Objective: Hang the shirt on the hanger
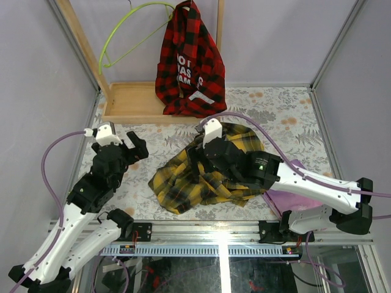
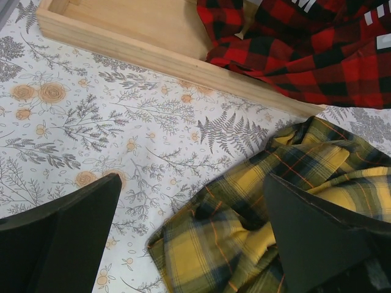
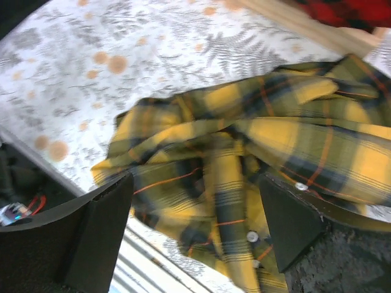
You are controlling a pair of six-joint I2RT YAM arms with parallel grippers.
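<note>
Two grippers, both spread wide, and neither holds anything. My right gripper [image 3: 195, 207] hangs just above the shirt [image 1: 177, 183], which lies crumpled on the table [image 1: 137, 186] at the near middle, its buttoned edge under the gap between the fingers. My left gripper [image 1: 137, 146] hovers over bare table just left of the shirt's edge. The hanger [image 1: 110, 38] hangs on the wooden rack [image 1: 131, 101] at the far left, well apart from both. I judge the step is getting a grip. I'd seek the collar or a shoulder seam, not a middle fold, so the shirt unfurls when raised.
</note>
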